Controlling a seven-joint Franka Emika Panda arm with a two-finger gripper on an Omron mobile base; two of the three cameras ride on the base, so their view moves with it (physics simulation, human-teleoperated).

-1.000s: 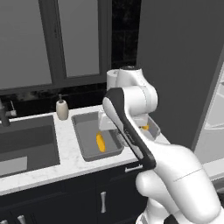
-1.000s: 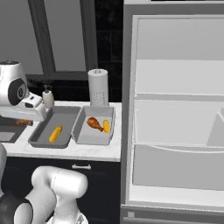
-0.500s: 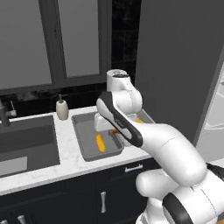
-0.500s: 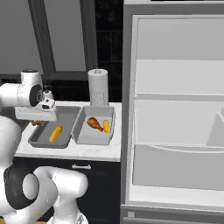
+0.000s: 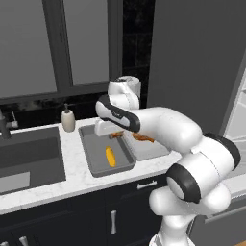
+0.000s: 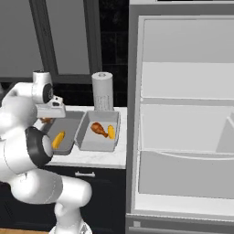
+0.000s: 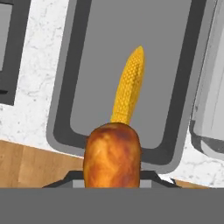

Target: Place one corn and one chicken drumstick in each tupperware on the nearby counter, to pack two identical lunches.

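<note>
Left base view, as we record it: the two-finger gripper (image 5: pixel 116 134) hangs over the near end of the longer, shallower grey rectangular tupperware (image 5: pixel 91 162) on the white marbled stone counter (image 5: pixel 72 178); one small yellow-orange corn cob (image 5: pixel 110 156) lies on that container's floor, below the gripper and farther from the arm's base. A reddish-brown shape beside the gripper reads as the drumstick, partly hidden by the forearm. A dark sink basin (image 5: pixel 29 156) sits well to the gripper's left, a small soap bottle (image 5: pixel 68 119) near its back corner. Right base view: the shorter, deeper grey tupperware (image 6: pixel 98 142) to the gripper's right already holds a second reddish-brown chicken drumstick (image 6: pixel 97 128) and a second corn cob (image 6: pixel 111 131), side by side; a white paper-towel roll (image 6: pixel 102 90) stands behind it. We judge that lunch packed. Hand view: the gripper is clamped on the bulbous reddish-brown chicken drumstick (image 7: pixel 112 155), which sits between the finger tips at the bottom of the frame. Straight beyond it lies the longer container's corn cob, its long axis running away from the gripper along the container's length, pointed end farthest. We judge the coming move turns on this: the drumstick is above the container's near rim, in line with the cob, so a release would want open floor alongside it.
</note>
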